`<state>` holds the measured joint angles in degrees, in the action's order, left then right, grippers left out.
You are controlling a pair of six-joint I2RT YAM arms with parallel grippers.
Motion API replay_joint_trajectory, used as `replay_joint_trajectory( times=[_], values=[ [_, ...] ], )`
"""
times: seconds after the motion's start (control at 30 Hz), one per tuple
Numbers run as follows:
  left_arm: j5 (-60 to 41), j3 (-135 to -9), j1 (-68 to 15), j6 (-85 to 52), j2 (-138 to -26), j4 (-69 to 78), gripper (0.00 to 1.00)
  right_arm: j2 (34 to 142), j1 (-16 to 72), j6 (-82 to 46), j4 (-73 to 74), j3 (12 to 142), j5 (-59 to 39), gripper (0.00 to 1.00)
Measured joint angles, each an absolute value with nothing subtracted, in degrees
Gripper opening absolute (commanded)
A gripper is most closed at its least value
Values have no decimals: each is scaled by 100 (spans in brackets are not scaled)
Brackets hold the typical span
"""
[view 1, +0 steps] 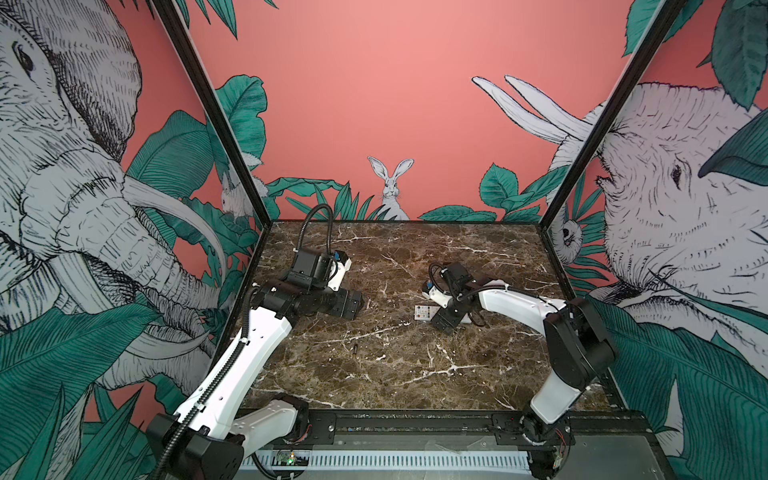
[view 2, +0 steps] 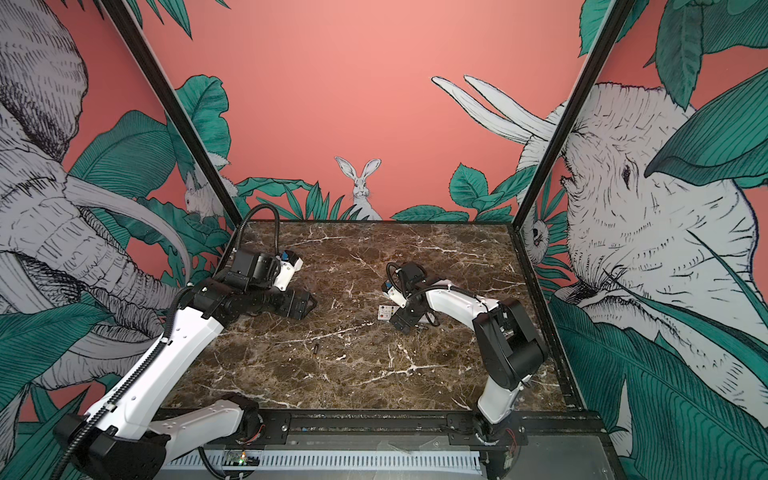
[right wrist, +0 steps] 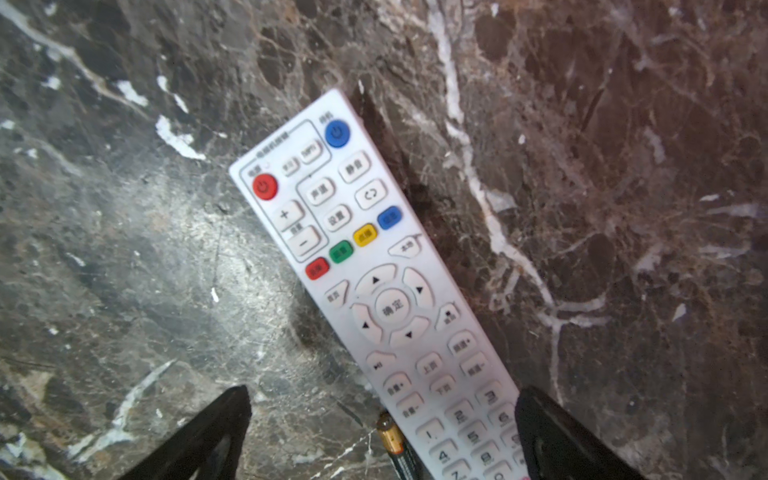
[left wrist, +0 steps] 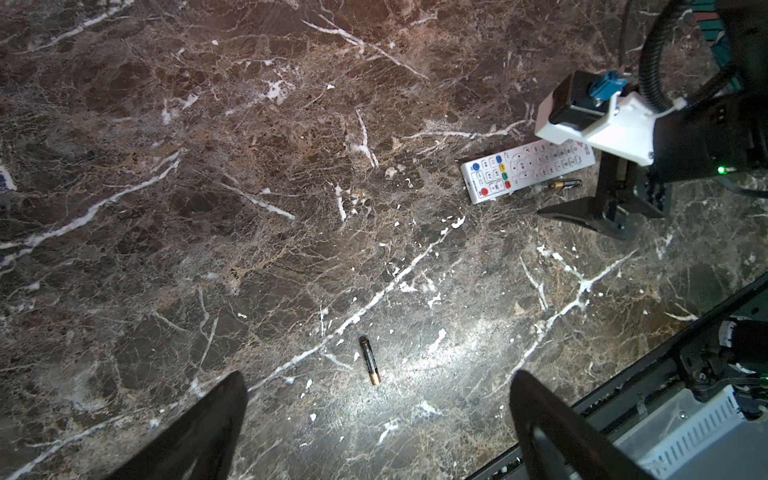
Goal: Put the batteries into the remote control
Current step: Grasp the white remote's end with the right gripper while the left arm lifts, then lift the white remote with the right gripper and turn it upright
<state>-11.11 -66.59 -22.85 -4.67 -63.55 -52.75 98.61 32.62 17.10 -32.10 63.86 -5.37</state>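
Observation:
The white remote control (right wrist: 374,282) lies buttons up right of the table's middle (view 1: 423,312) (view 2: 385,312) (left wrist: 528,168). One battery (right wrist: 395,444) lies tight along its side (left wrist: 564,184). My right gripper (right wrist: 384,392) hangs open just above the remote's number end, with the remote and that battery between its fingers (view 1: 444,322) (view 2: 401,322). A second battery (left wrist: 370,360) lies alone nearer the front (view 1: 356,348) (view 2: 316,348). My left gripper (left wrist: 378,386) is open and empty over the table's left side (view 1: 351,305) (view 2: 305,305), well clear of that battery.
The dark marble table (view 1: 395,257) is boxed in by black frame posts and printed walls at the left, right and back. A black rail and a white slotted cable duct (view 1: 395,459) run along the front edge, where both arm bases stand.

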Motion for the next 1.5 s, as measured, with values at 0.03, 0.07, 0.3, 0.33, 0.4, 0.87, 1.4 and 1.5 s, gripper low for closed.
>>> replay_joint_trajectory(
  times=[0.03, 0.07, 0.3, 0.33, 0.4, 0.87, 1.4, 1.5],
  values=[
    [-1116, -6659, -2285, -467, -6359, -5273, 100, 9880, 3262, 1675, -3205, 6414, -445, 99],
    [-1127, -6659, -2285, -469, -6366, -5260, 99, 9885, 3262, 1640, -3199, 6425, -322, 99],
    [-1227, -6659, -2285, -478, -6495, -5203, 100, 9885, 3262, 1428, -3186, 6311, 322, 99],
    [-1243, -6659, -2285, -484, -6506, -5194, 100, 9885, 3262, 1415, -3177, 6278, 360, 99],
    [-1264, -6659, -2285, -493, -6512, -5188, 100, 9887, 3262, 1413, -3164, 6237, 392, 99],
    [-1310, -6530, -2285, -617, -6488, -5092, 99, 10512, 3247, 1577, -3006, 6648, 126, 70],
    [-1260, -6388, -2285, -644, -6458, -5070, 100, 11533, 3404, 1653, -3199, 8510, -497, 42],
    [-1221, -6331, -2285, -644, -6425, -5065, 100, 11611, 3553, 1426, -3188, 8799, -517, 41]
  ],
)
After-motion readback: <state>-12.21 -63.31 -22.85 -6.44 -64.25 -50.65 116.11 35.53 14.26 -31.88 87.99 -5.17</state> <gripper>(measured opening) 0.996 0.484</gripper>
